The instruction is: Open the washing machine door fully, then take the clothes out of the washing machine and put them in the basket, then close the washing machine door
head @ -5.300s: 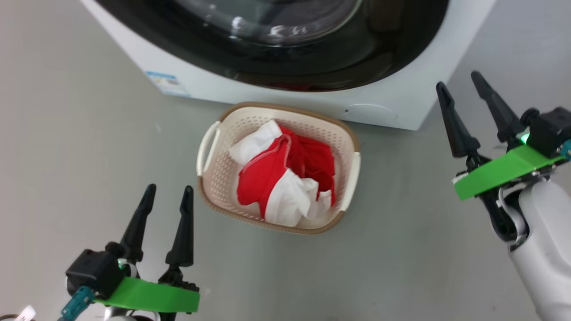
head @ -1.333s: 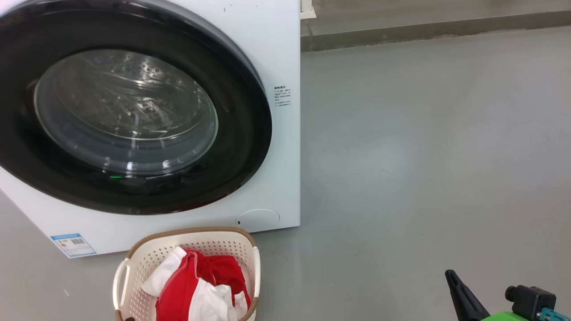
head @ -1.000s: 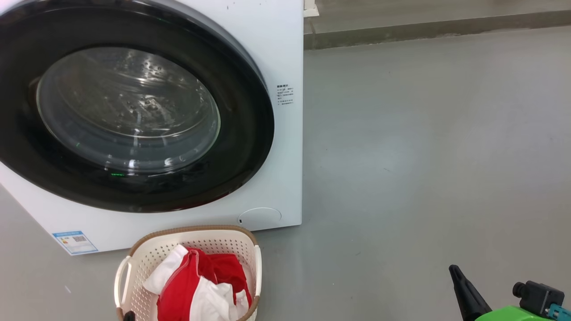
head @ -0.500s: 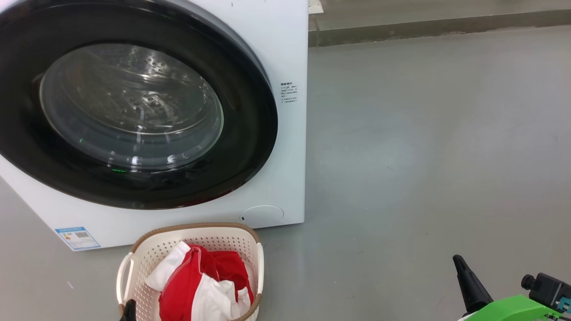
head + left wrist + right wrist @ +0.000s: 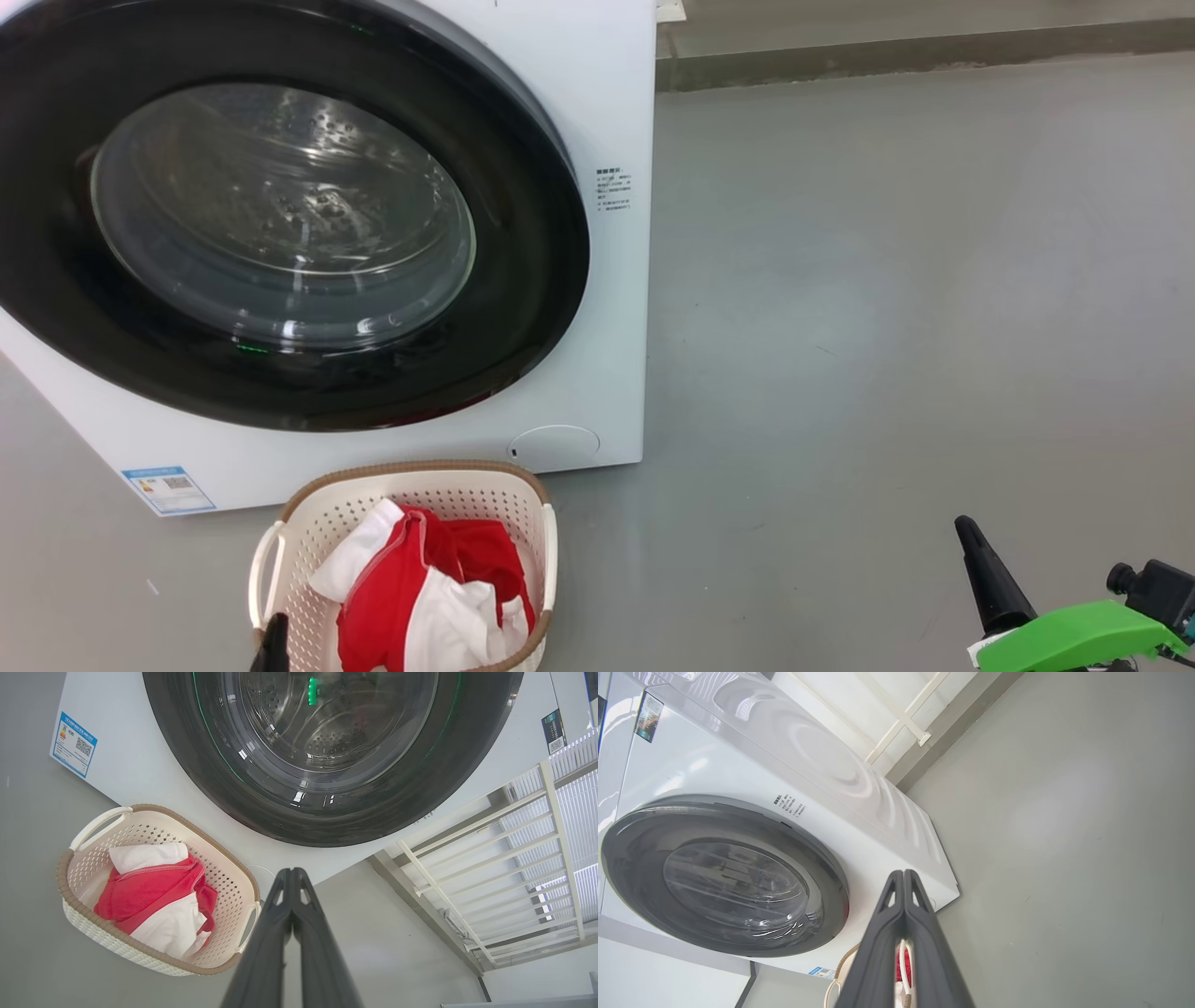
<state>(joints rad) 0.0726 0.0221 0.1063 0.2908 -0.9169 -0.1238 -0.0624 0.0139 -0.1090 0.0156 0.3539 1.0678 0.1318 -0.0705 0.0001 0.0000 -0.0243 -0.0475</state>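
The washing machine [image 5: 611, 103] is a white box, and its washing machine door [image 5: 527, 308], black-rimmed with a glass bowl, lies flush against the front. On the floor before it stands the cream basket [image 5: 411, 469] holding the red and white clothes [image 5: 397, 602]. The tip of my left gripper [image 5: 274, 644] pokes up at the basket's near left edge. My right gripper [image 5: 967, 532] hangs over bare floor at the lower right, far from the machine. In the wrist views the left gripper [image 5: 292, 873] and the right gripper [image 5: 903, 875] each have fingers pressed together, holding nothing.
Grey floor [image 5: 887, 327] stretches to the right of the machine up to a low kerb [image 5: 887, 58]. A white barred railing [image 5: 514, 858] stands beside the machine. A blue label [image 5: 168, 490] sits at the machine's lower left corner.
Several seconds ago both grippers stood open on either side of the basket; now both are shut. The head camera has lifted to the machine front. Lately the view drifts slightly, and both grippers have come a little further into sight.
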